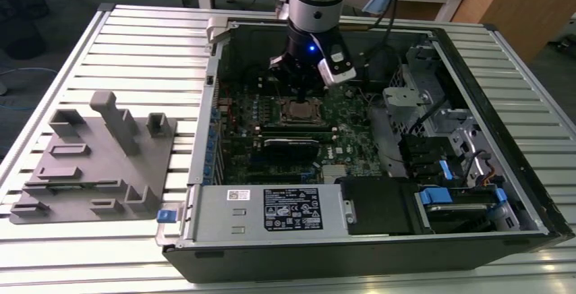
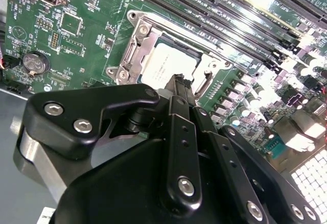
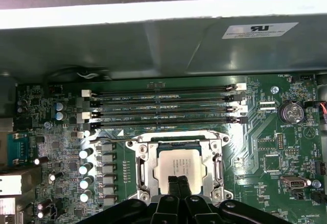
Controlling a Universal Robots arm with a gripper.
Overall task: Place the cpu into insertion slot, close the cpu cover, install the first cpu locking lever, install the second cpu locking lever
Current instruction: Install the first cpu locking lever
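Observation:
The cpu (image 3: 179,163) lies flat in the insertion slot (image 3: 180,143) on the green motherboard, its silver-grey top facing up. The cpu cover (image 3: 144,163) lies down around it as a silvery frame. My gripper (image 3: 179,181) hovers just over the chip's near edge, its two black fingers pressed together and holding nothing. In the second wrist view the gripper (image 2: 180,80) tip sits over one edge of the cpu (image 2: 164,62). In the exterior view the gripper (image 1: 300,96) hangs inside the open case right above the slot (image 1: 301,110). I cannot tell how the locking levers stand.
Long black memory slots (image 3: 163,106) run beside the socket. A coin battery (image 3: 291,112) sits on the board. The case holds a drive cage (image 1: 450,139) and a metal box (image 1: 270,210). A grey fixture (image 1: 90,159) stands on the slatted table at the exterior view's left.

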